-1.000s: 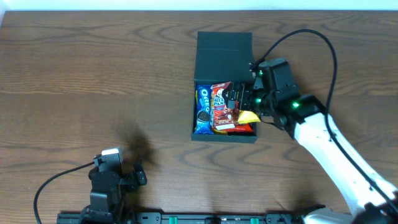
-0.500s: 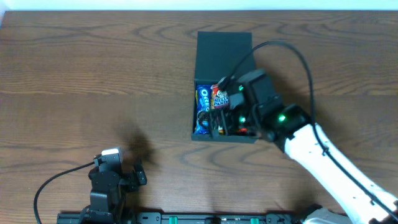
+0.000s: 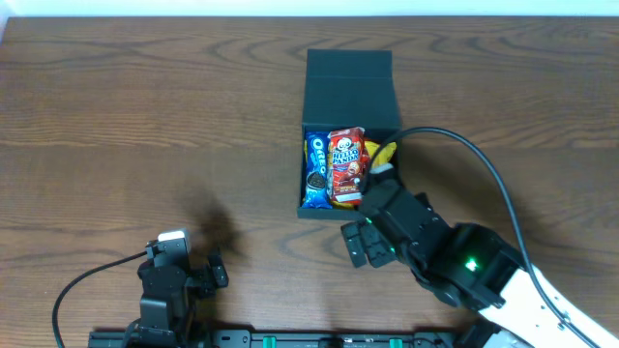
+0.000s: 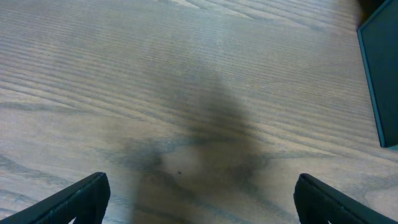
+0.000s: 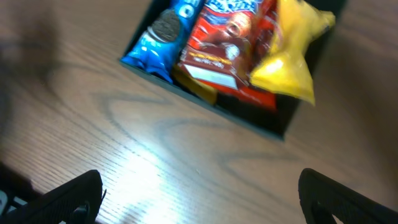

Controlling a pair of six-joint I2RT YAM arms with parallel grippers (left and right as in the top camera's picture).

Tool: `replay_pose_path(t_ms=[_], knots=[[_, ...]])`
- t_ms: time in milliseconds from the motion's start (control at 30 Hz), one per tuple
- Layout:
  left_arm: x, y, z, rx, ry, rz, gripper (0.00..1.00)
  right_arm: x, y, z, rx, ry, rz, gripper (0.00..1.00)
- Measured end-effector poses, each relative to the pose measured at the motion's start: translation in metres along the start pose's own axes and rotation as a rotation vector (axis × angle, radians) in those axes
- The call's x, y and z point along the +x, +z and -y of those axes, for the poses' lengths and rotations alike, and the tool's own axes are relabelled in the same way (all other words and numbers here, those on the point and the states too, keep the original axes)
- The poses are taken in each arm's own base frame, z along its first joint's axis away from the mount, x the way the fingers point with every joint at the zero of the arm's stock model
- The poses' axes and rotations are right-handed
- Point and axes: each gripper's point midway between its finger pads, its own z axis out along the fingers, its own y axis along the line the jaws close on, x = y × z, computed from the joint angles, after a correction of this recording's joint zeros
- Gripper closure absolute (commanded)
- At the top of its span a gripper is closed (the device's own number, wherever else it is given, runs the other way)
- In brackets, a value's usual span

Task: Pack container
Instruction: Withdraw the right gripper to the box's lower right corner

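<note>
Container [image 3: 348, 82] sits just ahead of the right pincer [image 3: 360, 244], lid flat open, holding a blue packet [image 3: 315, 169], a red packet [image 3: 345, 166] and a yellow packet [image 3: 383, 153] (that one lies on top). Spread and empty, this pincer is backing away from the container; the left pincer [image 4: 199, 202], also spread, rests well apart.

wooden table [image 4: 124, 74], container [image 4: 382, 81] edge at right, left gripper [image 4: 199, 202] jaws apart
</note>
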Motion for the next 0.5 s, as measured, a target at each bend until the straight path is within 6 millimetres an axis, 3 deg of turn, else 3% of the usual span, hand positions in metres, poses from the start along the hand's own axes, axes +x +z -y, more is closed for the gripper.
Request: replay_pose_path(t_ms=[233,500], knots=[[0.000,0.000,0.000,0.000,0.000,0.000,0.05,-0.014,-0.014,0.018,0.008,0.081,0.147,0.01],[0.000,0.000,0.000,0.000,0.000,0.000,0.04,-0.030,-0.022,0.067,0.121,0.060,0.226,0.01]])
